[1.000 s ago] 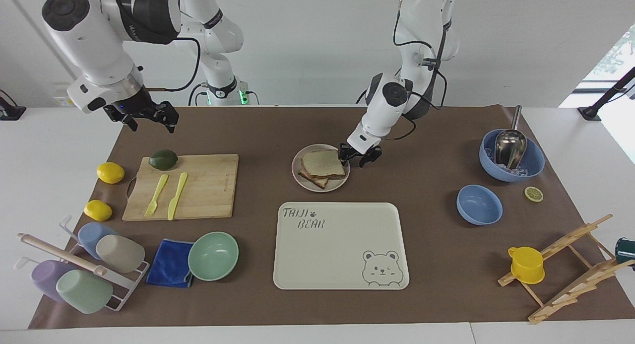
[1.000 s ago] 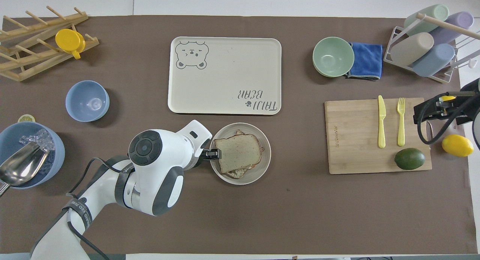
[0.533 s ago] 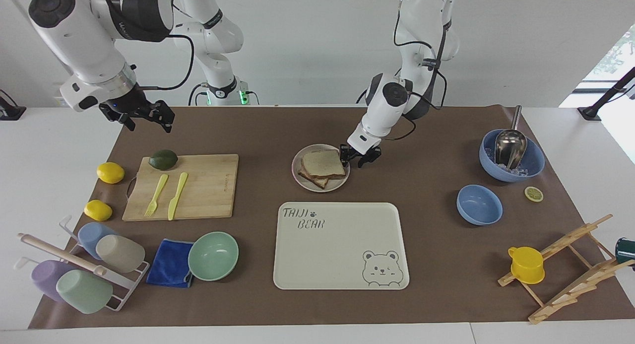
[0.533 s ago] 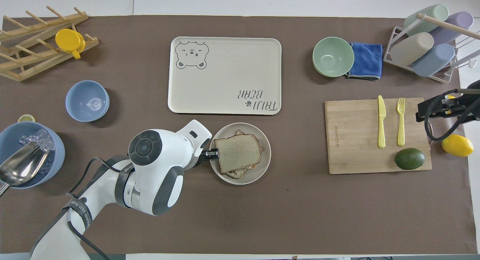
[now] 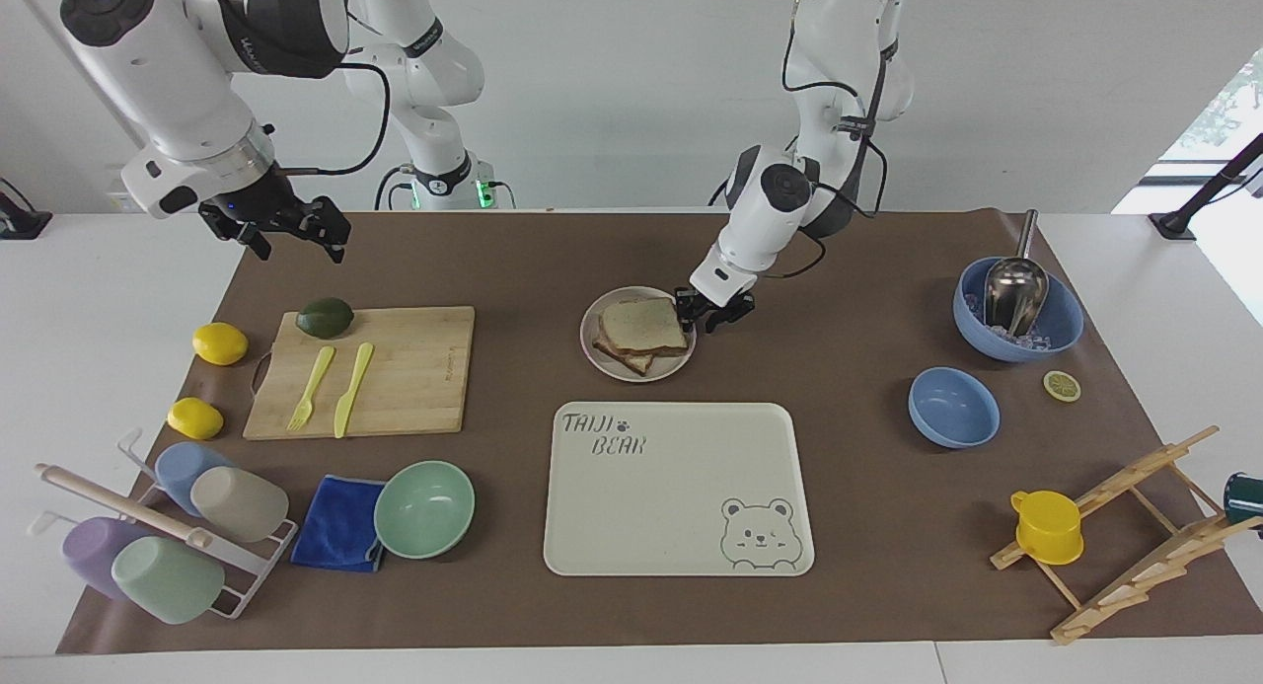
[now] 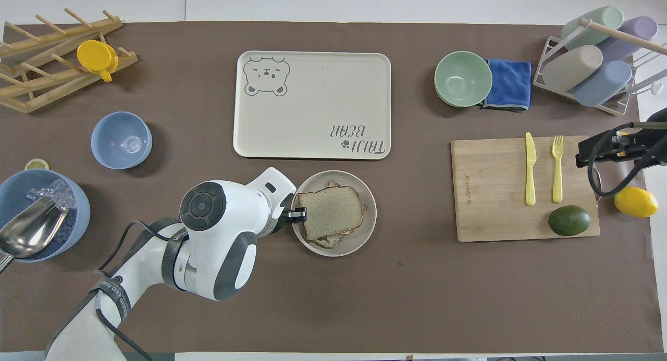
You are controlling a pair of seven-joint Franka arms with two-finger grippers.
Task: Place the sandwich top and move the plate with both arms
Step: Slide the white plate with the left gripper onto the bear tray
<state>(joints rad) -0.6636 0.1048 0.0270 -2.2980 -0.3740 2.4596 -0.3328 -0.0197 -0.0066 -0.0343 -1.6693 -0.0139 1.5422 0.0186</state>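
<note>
The sandwich top [image 5: 641, 325] [image 6: 331, 211], a light slice with a brown crust, lies flat on a lower slice on the round beige plate [image 5: 672, 370] [image 6: 369, 220] mid-table. My left gripper [image 5: 703, 313] [image 6: 296, 214] is low at the plate's rim, on the side toward the left arm's end, touching or almost touching the edge. My right gripper [image 5: 294, 245] [image 6: 590, 156] hangs open and empty in the air over the mat's edge beside the wooden cutting board [image 5: 395, 368] [image 6: 495, 189].
The cream bear tray [image 5: 681, 487] [image 6: 312, 106] lies just farther from the robots than the plate. A yellow knife, a fork and a dark green fruit [image 5: 325, 316] sit on the board. Two blue bowls [image 5: 953, 406] stand toward the left arm's end.
The left gripper has closed partway, staying at the plate's rim. The right gripper has stayed practically where it was.
</note>
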